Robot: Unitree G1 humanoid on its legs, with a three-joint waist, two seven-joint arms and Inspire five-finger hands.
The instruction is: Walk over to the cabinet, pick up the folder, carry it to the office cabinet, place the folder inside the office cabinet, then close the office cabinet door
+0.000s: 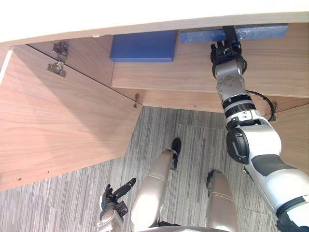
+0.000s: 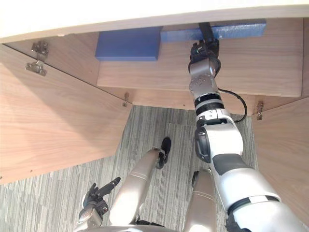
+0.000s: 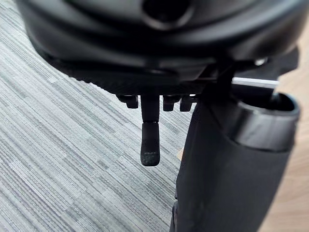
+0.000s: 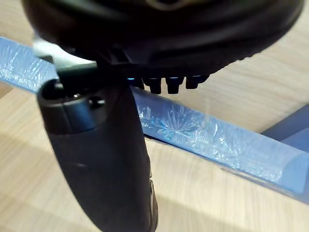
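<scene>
right wrist view: the right hand [image 4: 159,29] is open at the blue folder [image 4: 217,140] on the shelf, thumb and fingers spread, not gripping it.

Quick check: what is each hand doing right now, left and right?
Left hand: open, fingers relaxed, holding nothing.
Right hand: open at the blue folder, thumb and fingers spread, not gripping it, inside the cabinet.
</scene>
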